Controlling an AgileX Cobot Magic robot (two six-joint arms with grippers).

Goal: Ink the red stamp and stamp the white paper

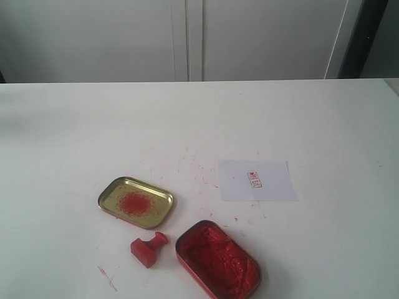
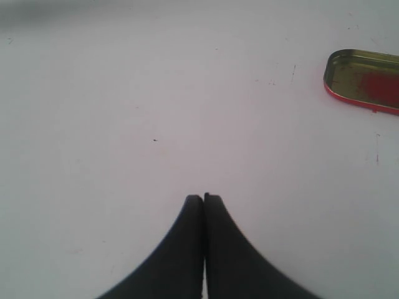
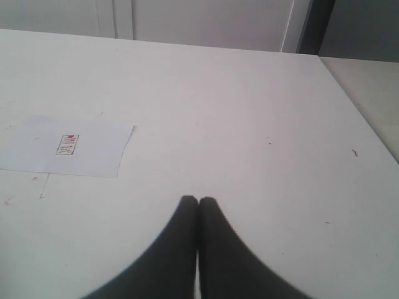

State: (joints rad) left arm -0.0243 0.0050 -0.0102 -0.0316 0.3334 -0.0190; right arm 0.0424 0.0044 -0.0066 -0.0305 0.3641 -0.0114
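The red stamp [image 1: 149, 248] lies tipped on its side on the table, between the two tins near the front. The white paper [image 1: 257, 180] rests flat to the right of middle and bears a small red rectangular print [image 1: 255, 179]; the right wrist view also shows the paper [image 3: 65, 147]. Neither gripper appears in the exterior view. My left gripper [image 2: 204, 198] is shut with nothing in it, over bare tabletop. My right gripper [image 3: 198, 200] is shut and empty too, off to the side of the paper.
A gold-coloured tin [image 1: 136, 202] with a red smudge sits behind the stamp, its edge also in the left wrist view [image 2: 365, 80]. A tin of lumpy red paste [image 1: 217, 260] sits at the front. The white tabletop [image 1: 75, 137] has red flecks.
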